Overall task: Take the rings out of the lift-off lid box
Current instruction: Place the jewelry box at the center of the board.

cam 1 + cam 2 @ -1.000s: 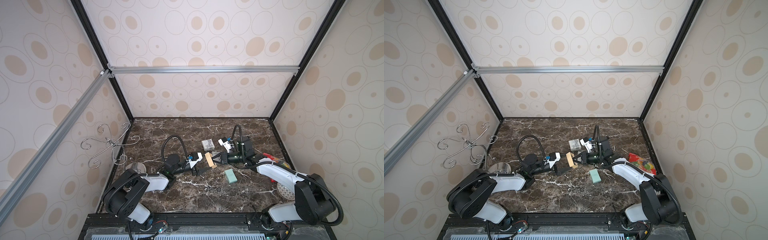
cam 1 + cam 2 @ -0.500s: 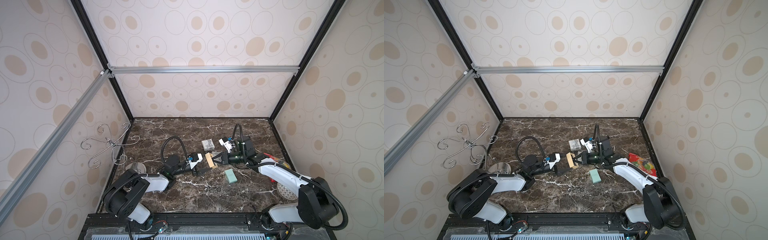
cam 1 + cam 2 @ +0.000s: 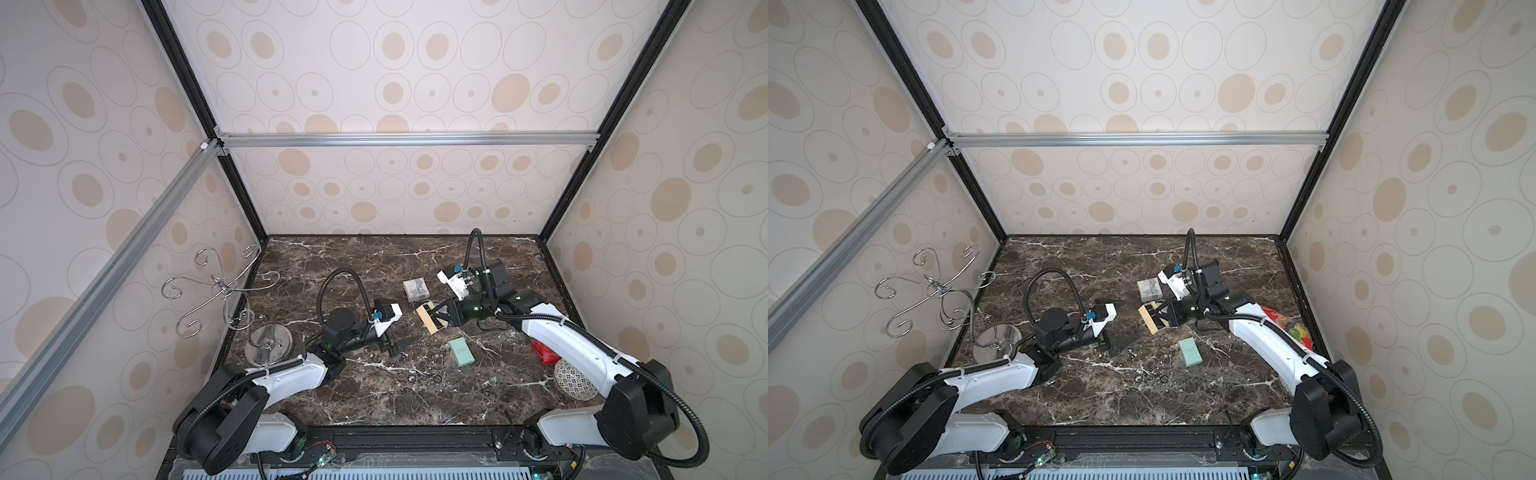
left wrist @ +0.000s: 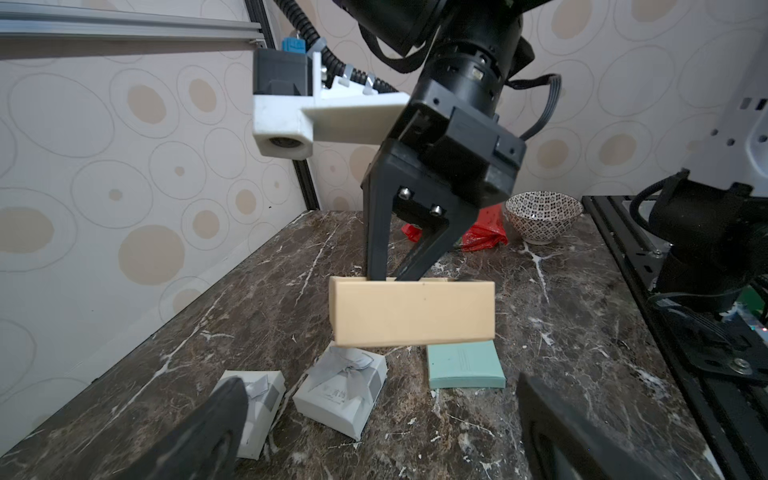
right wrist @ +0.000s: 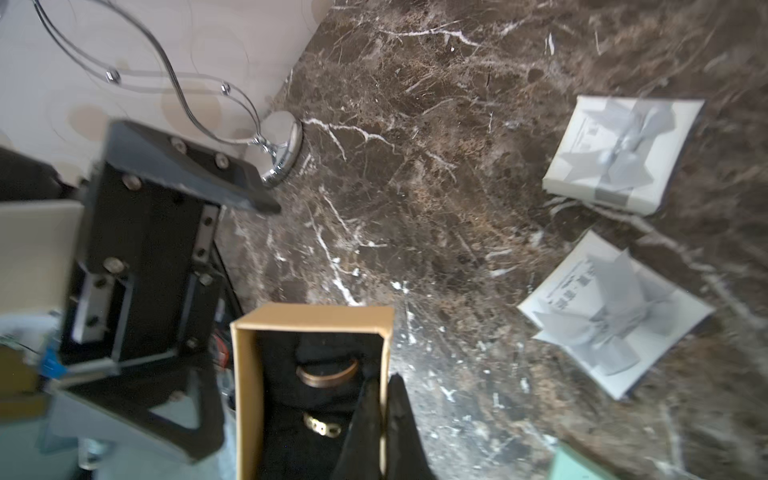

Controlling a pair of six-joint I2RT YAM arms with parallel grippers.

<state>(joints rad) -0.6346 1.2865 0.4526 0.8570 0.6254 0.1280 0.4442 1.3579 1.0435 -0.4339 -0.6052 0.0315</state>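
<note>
two rings (image 5: 327, 376) sit in the black-lined tan box (image 5: 245, 374), pinched by one wall in the right gripper (image 5: 383, 390) above the marble table (image 3: 374, 399), where loose rings (image 3: 436, 379) lie near a teal box (image 3: 461, 352); the left gripper (image 3: 395, 324) gapes wide, empty.

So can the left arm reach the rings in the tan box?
Probably not: the open left gripper faces a closed side of the tan box, and the right gripper pinching its wall crowds the rings.
</note>
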